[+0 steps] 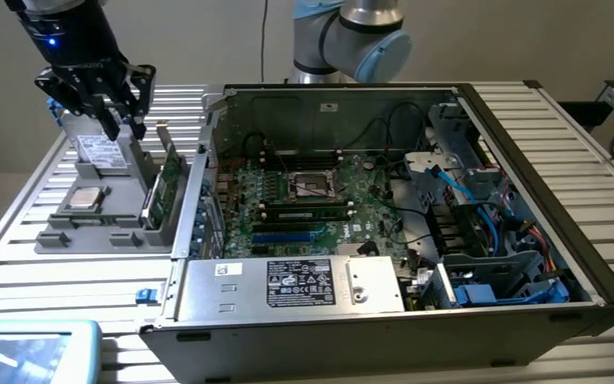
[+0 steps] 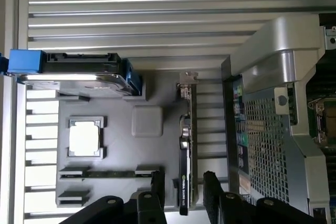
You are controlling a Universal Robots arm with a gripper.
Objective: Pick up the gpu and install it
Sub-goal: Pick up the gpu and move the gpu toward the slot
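The pick-up step is in hand: the gripper (image 1: 115,112) hovers above the gpu (image 1: 166,180), fingers apart, holding nothing. The gpu stands on edge in the grey holder (image 1: 93,232), beside the computer case (image 1: 520,120). It is thin and green-faced. I judge the grasp needs one finger on each face.

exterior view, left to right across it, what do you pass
silver square processor chip → thin green gpu card standing on edge → large green motherboard → bundle of blue cables
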